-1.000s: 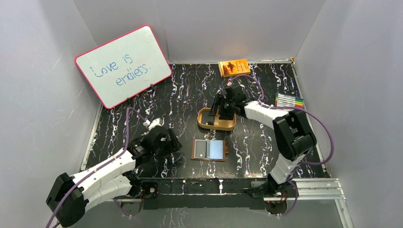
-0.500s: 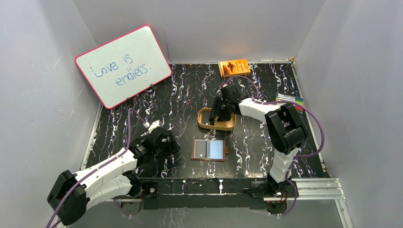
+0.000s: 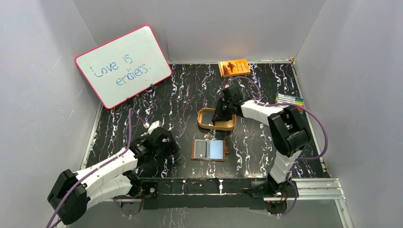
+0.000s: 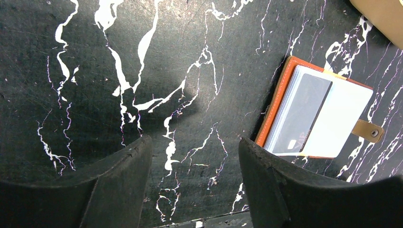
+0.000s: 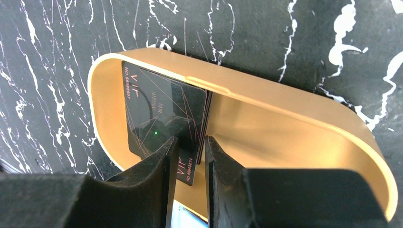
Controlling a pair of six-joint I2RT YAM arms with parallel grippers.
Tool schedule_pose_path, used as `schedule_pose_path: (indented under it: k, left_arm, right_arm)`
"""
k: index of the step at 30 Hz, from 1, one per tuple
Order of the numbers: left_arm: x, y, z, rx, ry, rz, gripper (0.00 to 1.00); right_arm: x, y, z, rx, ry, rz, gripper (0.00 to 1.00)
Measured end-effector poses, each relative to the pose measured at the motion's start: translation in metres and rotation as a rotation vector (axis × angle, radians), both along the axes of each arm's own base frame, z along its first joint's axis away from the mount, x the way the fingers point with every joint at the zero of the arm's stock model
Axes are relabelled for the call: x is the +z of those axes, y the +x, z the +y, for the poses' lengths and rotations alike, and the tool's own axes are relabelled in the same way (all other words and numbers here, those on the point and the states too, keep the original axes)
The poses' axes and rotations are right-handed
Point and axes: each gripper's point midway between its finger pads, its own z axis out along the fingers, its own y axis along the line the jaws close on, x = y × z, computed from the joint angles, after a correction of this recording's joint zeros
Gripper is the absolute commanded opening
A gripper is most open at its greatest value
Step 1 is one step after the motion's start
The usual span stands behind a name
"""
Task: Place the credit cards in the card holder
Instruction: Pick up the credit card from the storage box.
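- Whiteboard (image 3: 123, 65), far left, handwritten: "Love is endless."
- Black credit cards (image 5: 161, 114), printed "VIP" with a serial number partly hidden, lean against the wall of the tan oval tray (image 5: 266, 95).
- Right pincer (image 5: 190, 159): fingers narrowly apart astride the cards' corner; cannot tell if clamped.
- Left pincer (image 4: 192, 166): wide apart, empty, over the marbled bench (image 4: 71, 71).
- Brown leather card holder (image 3: 209, 150) lies open near centre, cards tucked inside.

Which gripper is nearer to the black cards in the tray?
Right. The right gripper is in the tray, fingers astride the black cards. The left gripper is over the table, left of the card holder.
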Motion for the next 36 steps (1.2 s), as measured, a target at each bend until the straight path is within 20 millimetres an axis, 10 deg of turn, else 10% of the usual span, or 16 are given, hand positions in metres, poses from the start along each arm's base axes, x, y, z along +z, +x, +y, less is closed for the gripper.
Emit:
schedule_pose_path:
  k: [12, 36]
  left_arm:
    - [0.005, 0.001, -0.001, 0.002, -0.017, -0.016, 0.64]
    - [0.002, 0.0, 0.0, 0.003, -0.011, -0.009, 0.63]
  right_arm:
    - [0.003, -0.006, 0.002, 0.004, 0.06, 0.022, 0.51]
    - [0.001, -0.009, -0.01, -0.048, 0.167, 0.089, 0.09]
